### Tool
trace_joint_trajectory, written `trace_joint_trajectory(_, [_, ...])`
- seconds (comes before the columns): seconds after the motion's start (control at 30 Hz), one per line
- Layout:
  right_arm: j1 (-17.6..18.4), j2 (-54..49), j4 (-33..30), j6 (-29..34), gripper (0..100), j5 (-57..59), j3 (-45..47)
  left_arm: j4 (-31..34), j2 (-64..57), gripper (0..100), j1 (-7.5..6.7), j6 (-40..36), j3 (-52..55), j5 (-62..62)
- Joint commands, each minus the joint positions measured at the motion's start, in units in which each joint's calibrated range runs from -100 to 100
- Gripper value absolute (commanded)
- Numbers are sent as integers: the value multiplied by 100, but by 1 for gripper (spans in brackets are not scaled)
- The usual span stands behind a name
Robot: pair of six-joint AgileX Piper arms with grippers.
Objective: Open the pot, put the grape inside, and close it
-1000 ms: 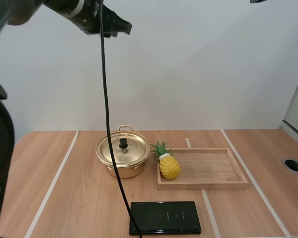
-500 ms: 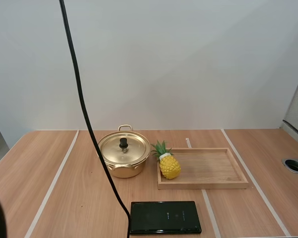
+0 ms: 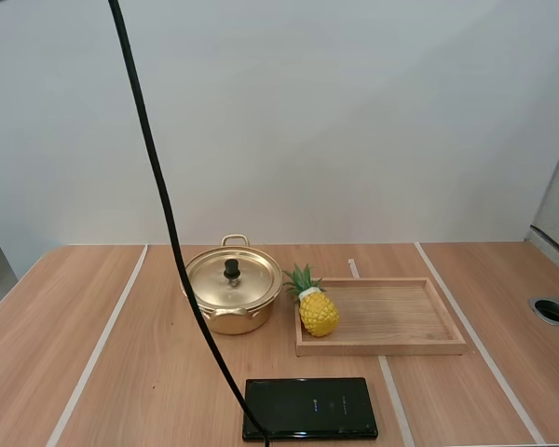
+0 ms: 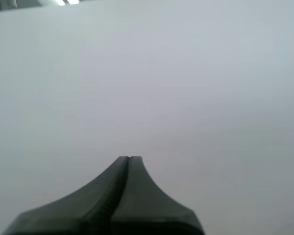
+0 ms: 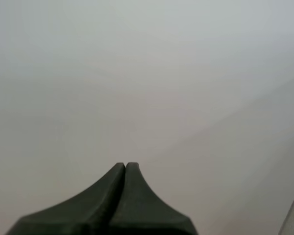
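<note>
Both left gripper and right gripper sit closed, empty; lidded pot rests on wooden table.

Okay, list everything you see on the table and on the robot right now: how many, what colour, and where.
pot: one, gold, on the table just left of the tray
lid: one, gold with a black knob, closed on the pot
pineapple: one, yellow with green leaves, at the tray's left end, next to the pot
tray: one, light wood, right of the pot
flat black device: one, black, at the table's near edge, in front of the pot and tray
round hole: one, dark, in the tabletop at the far right
table: one, light wood with pale stripes
left gripper: one, black, jaws shut on nothing
right gripper: one, black, jaws shut on nothing
</note>
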Motion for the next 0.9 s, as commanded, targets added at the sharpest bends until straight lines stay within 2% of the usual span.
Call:
trace_joint_trajectory(0.0, [-23, -305, 4, -30, 0, -597, 700, -311, -181, 0, 6, 21, 532, -239])
trace_joint_trajectory(0.07, [-23, -498, 4, -30, 0, -932, 1284, -616, -299, 0, 6, 257, 895, -239])
trace_joint_trajectory(0.27, [-23, -1028, 4, 32, 0, -1648, 2522, -2255, -725, 0, 6, 2209, 2007, -144])
trace_joint_trajectory(0.33, [-23, -1129, 4, 103, 0, -1734, 2712, -2597, -922, 0, 6, 2567, 2359, -68])
trace_joint_trajectory(0.53, [-23, -1175, 4, 236, 0, -1711, 2780, -3142, -1585, 0, 6, 2601, 2998, -29])
trace_joint_trajectory(0.87, [-47, -1539, 118, 391, 0, -1594, 2853, -3176, -2339, 0, 6, 2591, 3212, -172])
